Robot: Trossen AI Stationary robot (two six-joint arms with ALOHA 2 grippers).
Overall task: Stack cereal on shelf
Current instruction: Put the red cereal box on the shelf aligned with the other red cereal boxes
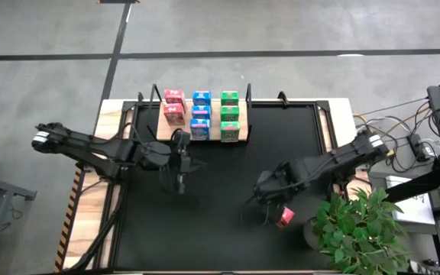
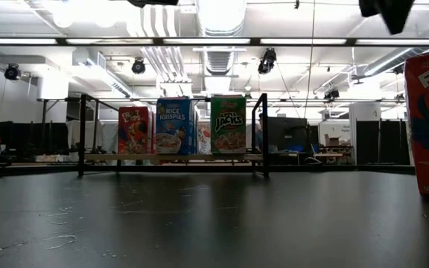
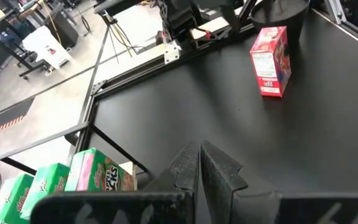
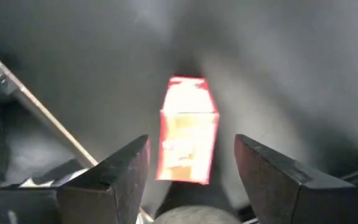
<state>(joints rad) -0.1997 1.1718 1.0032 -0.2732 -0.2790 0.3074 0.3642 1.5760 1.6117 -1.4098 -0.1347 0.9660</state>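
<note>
**Right gripper lined up on the last pink-red box**

Right gripper hangs with fingers spread wide, empty, the lone pink-red cereal box standing upright on the mat just ahead, framed by the gap. Eight boxes already sit on the shelf, well off across the table. Next, I judge: descend, straddle, close. Left gripper, fingers pressed together, waits near the shelf.

Light bare wood shelf with thin black metal posts; glossy printed card cereal boxes; matt black mat
</note>
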